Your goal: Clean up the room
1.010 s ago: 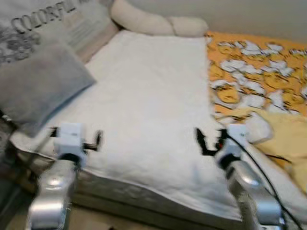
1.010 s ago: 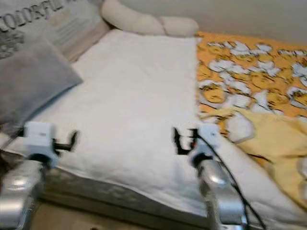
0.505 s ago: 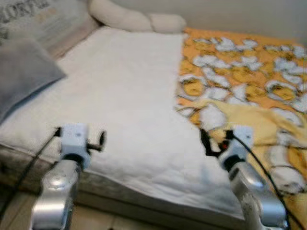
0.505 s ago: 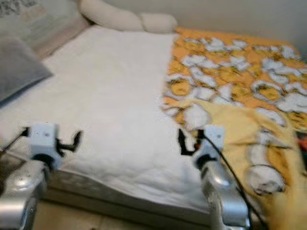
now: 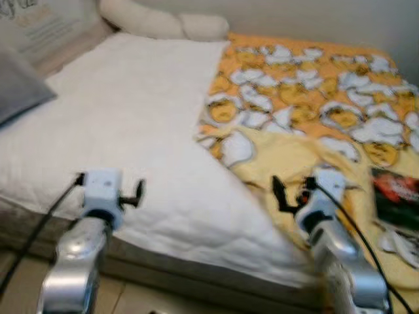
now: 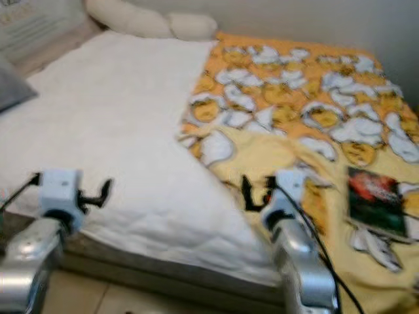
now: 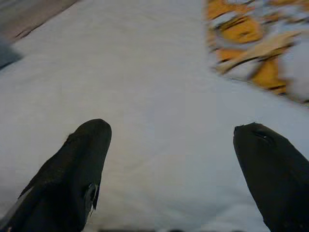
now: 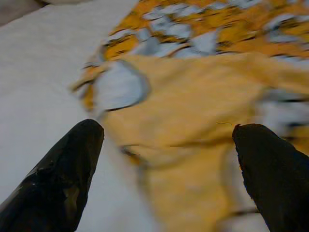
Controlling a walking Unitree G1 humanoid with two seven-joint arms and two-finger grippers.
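A bed lies before me. A white quilt (image 5: 118, 124) covers its left half, and a yellow-orange blanket (image 5: 314, 98) with a white cartoon print covers the right. The blanket's near edge is rumpled and folded back (image 5: 288, 157). A flat red and dark packet (image 5: 396, 196) lies on the blanket at the far right. My left gripper (image 5: 135, 193) hovers open over the quilt's near edge, with nothing between its fingers (image 7: 87, 159). My right gripper (image 5: 283, 194) hovers open over the rumpled blanket fold, and its fingers (image 8: 72, 164) are also empty.
A grey pillow (image 5: 16, 91) and a printed cushion (image 5: 39, 19) sit at the left end of the bed. A cream bolster (image 5: 163, 25) lies along the wall. Some white shapes of the blanket's print show near the packet. The mattress edge (image 5: 196, 278) and the floor are just below my arms.
The camera has swung to the right, so the bed has slid left in view and the red packet has come into sight. Both arms keep the same pose, still open.
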